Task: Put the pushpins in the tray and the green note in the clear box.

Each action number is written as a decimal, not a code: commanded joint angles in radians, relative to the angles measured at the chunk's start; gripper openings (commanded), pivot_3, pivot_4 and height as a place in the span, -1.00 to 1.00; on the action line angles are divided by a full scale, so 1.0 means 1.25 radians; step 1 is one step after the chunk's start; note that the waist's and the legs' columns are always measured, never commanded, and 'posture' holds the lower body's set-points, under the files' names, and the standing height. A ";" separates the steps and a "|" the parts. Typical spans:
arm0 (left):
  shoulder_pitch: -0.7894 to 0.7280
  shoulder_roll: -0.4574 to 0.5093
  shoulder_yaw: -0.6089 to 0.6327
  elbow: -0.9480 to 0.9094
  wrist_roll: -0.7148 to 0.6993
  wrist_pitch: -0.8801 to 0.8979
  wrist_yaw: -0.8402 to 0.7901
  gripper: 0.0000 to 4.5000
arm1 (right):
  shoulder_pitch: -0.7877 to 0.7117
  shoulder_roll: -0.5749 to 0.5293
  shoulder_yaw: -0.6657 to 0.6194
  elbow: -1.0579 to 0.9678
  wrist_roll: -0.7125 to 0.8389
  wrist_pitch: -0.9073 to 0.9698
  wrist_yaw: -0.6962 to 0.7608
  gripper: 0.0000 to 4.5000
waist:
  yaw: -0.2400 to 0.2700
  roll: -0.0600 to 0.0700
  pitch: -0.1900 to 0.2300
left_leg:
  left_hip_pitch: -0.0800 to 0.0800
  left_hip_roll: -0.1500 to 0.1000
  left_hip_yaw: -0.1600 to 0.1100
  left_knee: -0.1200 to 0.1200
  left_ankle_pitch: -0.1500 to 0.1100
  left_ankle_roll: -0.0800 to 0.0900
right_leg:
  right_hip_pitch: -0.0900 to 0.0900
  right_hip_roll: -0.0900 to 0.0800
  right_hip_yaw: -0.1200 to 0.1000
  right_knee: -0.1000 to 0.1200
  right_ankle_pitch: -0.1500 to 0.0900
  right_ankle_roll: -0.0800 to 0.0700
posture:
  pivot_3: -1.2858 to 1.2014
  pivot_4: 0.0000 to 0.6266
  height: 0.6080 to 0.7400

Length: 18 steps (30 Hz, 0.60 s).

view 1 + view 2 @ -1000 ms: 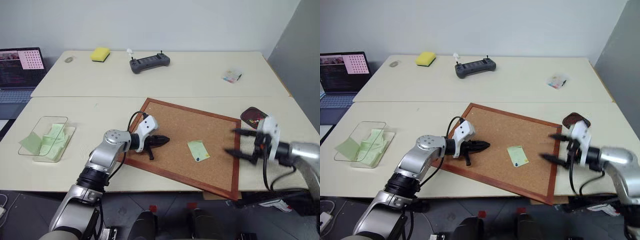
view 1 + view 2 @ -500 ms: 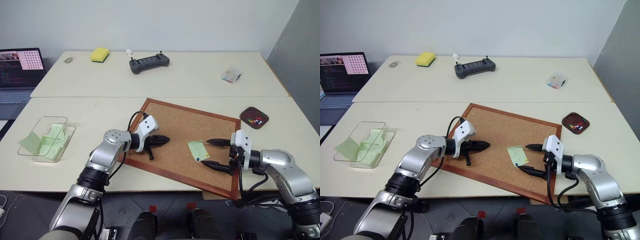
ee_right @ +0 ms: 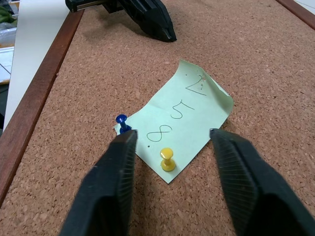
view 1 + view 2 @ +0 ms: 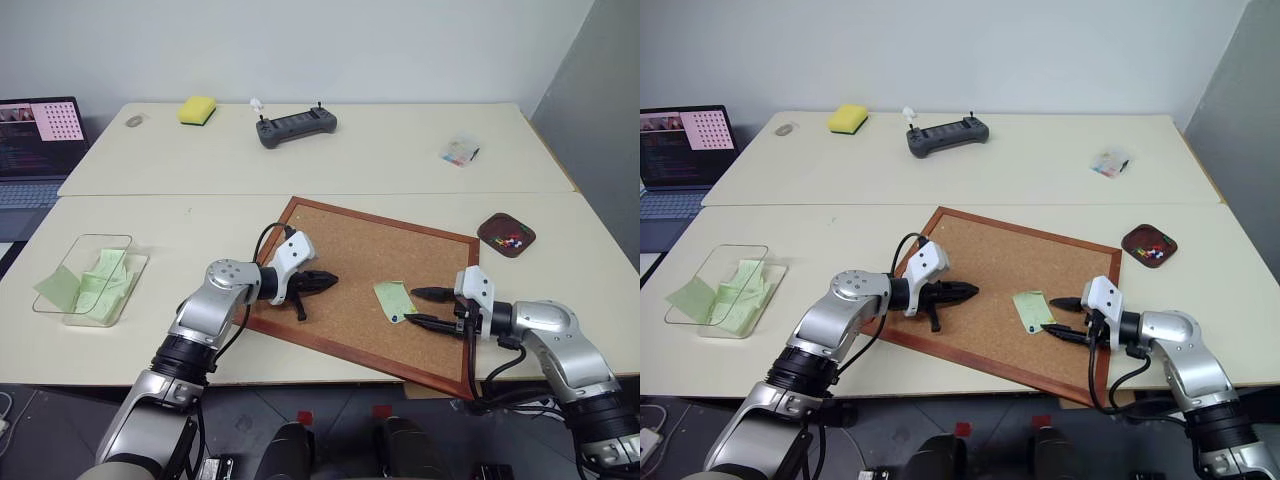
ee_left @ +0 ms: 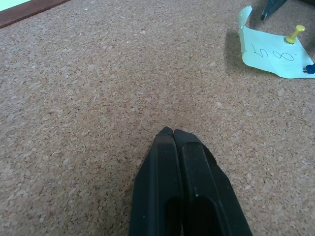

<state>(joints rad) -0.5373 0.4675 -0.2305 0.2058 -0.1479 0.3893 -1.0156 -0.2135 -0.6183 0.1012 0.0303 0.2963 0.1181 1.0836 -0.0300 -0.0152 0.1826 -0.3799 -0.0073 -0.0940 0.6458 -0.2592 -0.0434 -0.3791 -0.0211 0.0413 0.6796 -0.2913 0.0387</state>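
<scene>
Tables (image 4: pixel 330 150) come first: two pale ones pushed together, with a plain white wall behind and a grey wall at the right edge of the frame. On the near table, in the middle of the frame, lies a tilted brown corkboard (image 4: pixel 350 250) with a red-brown rim. Its near corner hangs over the table's front edge.

At the left of the frame sits the clear box (image 4: pixel 88 277), with green papers inside and one sticking out. Lots of bare table lies between it and the board. At the upper left is a laptop (image 4: pixel 38 132); a yellow sponge (image 4: pixel 198 109) and a grey controller (image 4: pixel 296 126) lie near the far edge.

The left gripper (image 4: pixel 325 281) rests on the board, its fingers pressed together and holding nothing.

The right gripper (image 4: pixel 1060 318) is on the board too, its fingers partly apart around the note's edge, gripping nothing.

At the right of the frame sits the dark tray (image 4: pixel 506 234) with coloured bits in it.

The green note (image 3: pixel 179 118) lies on the board, right of middle, with numbers written on it. A blue pushpin (image 3: pixel 122 122) and a yellow pushpin (image 3: pixel 167 160) stick in its near edge.
</scene>
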 commanded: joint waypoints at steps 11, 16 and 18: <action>0.008 0.001 -0.022 -0.001 0.010 0.012 -0.010 -1.00 | -0.007 -0.004 -0.001 -0.004 -0.020 -0.036 0.005 -0.99 | 0.000 0.000 0.000 | 0.000 0.000 0.000 0.000 0.000 0.000 | 0.000 0.000 0.000 0.000 0.000 0.000 | 0.03 -0.52 1.00; 0.005 0.001 -0.021 0.003 0.012 0.010 -0.009 -1.00 | -0.008 -0.004 -0.022 -0.029 0.011 -0.012 0.006 -0.99 | 0.000 0.000 0.000 | 0.000 0.000 0.000 0.000 0.000 0.000 | 0.000 0.000 0.000 0.000 0.000 0.000 | 0.03 -0.52 1.00; 0.004 0.000 -0.021 0.005 0.012 0.010 -0.008 -1.00 | -0.011 -0.005 -0.040 -0.058 0.043 0.017 0.006 -0.99 | 0.000 0.000 0.000 | 0.000 0.000 0.000 0.000 0.000 0.000 | 0.000 0.000 0.000 0.000 0.000 0.000 | 0.03 -0.52 1.00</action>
<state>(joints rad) -0.5388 0.4674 -0.2306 0.2054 -0.1474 0.3894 -1.0153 -0.2129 -0.6186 0.1036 0.0280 0.2910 0.1099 1.0897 -0.0300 -0.0152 0.1826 -0.3799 -0.0073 -0.0938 0.6459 -0.2591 -0.0434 -0.3791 -0.0212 0.0415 0.6796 -0.2913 0.0387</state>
